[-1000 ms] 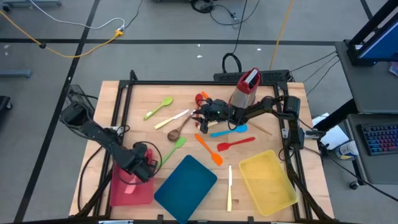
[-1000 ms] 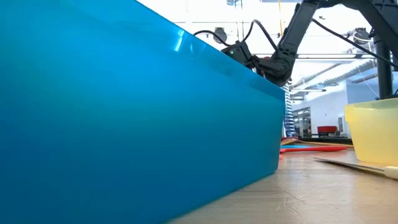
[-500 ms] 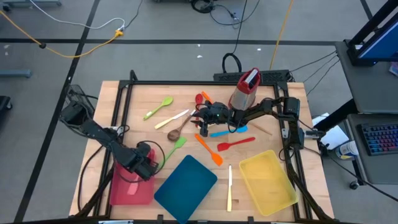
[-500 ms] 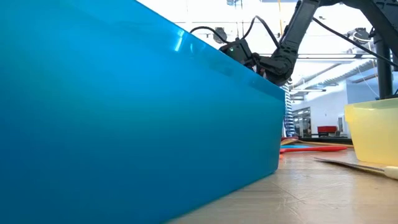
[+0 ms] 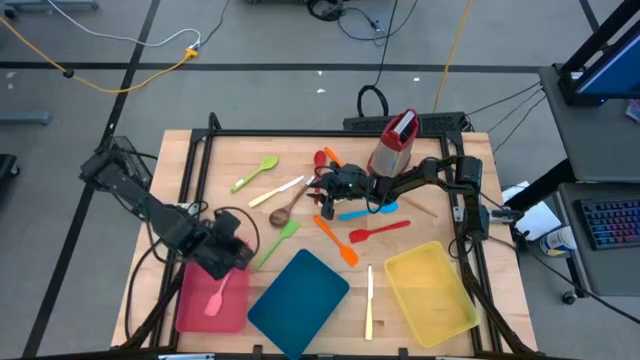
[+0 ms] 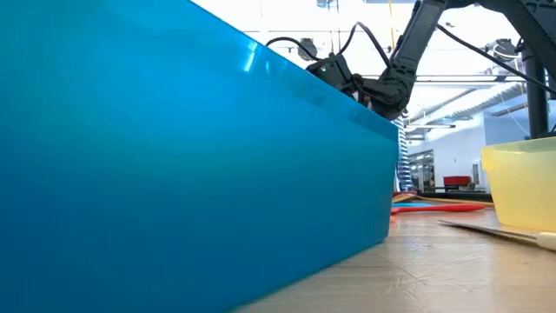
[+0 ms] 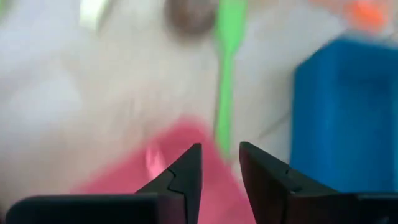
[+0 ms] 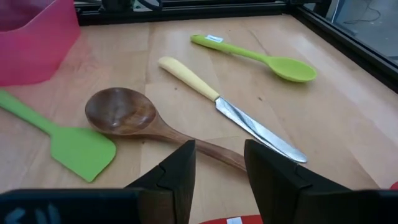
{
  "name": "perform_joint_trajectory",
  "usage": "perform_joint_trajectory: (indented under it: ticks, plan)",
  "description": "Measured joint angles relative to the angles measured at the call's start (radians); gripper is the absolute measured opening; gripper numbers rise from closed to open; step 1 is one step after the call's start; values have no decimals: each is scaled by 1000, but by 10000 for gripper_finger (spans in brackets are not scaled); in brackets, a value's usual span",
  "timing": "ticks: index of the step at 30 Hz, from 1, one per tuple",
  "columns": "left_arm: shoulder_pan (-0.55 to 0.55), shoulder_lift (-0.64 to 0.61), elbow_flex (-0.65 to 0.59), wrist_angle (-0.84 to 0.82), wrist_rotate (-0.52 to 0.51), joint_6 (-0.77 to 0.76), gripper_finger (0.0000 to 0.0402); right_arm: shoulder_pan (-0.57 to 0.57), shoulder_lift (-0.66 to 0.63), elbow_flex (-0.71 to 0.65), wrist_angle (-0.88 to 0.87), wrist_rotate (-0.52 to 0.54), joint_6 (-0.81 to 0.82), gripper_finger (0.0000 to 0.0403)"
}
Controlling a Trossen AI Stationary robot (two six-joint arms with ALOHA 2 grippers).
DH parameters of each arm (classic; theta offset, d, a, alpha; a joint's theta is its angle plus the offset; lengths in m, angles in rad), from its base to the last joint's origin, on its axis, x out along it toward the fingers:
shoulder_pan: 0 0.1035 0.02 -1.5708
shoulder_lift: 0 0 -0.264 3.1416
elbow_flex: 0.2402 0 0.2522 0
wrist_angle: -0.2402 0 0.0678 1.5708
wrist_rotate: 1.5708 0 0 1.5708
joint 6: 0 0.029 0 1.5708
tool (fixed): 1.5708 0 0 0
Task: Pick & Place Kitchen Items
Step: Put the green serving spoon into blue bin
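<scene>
Kitchen items are mostly still spread on the table, but we've got one sorted: a pink spatula (image 5: 215, 297) lies flat in the red tray (image 5: 190, 310), just below our left gripper (image 5: 228, 256), which hovers over that tray's far right corner with its fingers (image 7: 186, 171) a bit apart and nothing between them. That reads like a fresh drop to us. A second ago that gripper sat lower over the tray and the spatula already partly showed there; now the arm has lifted and swung back. Our right gripper (image 5: 322, 193) hasn't budged, fingers parted and empty, with the wooden spoon (image 8: 134, 118) and cream-handled knife (image 8: 227, 109) just ahead of its tips, probably lining up for one of those.
</scene>
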Motion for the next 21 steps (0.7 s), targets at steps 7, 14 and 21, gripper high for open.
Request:
perform_joint_trajectory:
  ticks: [7, 14, 21]
  plan:
    - [108, -68, 0, -11, -271, 348, 116, 11, 0, 0, 1, 0, 37, 130]
    - [392, -66, 0, 4, -285, 691, 129, 57, 0, 0, 8, 4, -22, 137]
    - [686, -62, 0, 25, -156, 983, 156, 102, 0, 0, 12, 108, -44, 185]
